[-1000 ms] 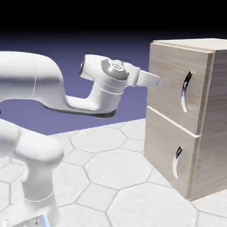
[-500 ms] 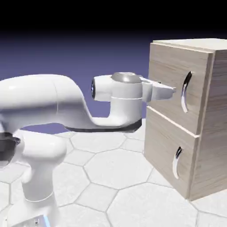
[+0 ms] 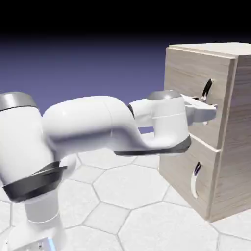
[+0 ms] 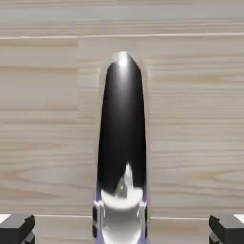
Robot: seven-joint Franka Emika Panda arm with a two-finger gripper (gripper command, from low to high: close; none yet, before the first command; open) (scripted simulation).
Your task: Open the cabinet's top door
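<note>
**Open fingers straddle a curved handle**

At the exterior view's left, the smooth, rounded white arm (image 3: 88, 125) rises over pale polygonal tiles (image 3: 117, 188). Rightward, the gripper (image 4: 122, 228) stands open, its blocky grey tips well apart on either side of the glossy silver-and-black upper handle (image 4: 122, 128). That bowed handle is on the wood-grained top door (image 3: 188, 68), closed, on the boxy cabinet (image 3: 245, 132) at right.

cabinet (image 3: 196, 93): 1 | door panels (image 3: 184, 78): 2 | handles (image 3: 195, 180): 2 | arm (image 3: 88, 125): 1
</note>
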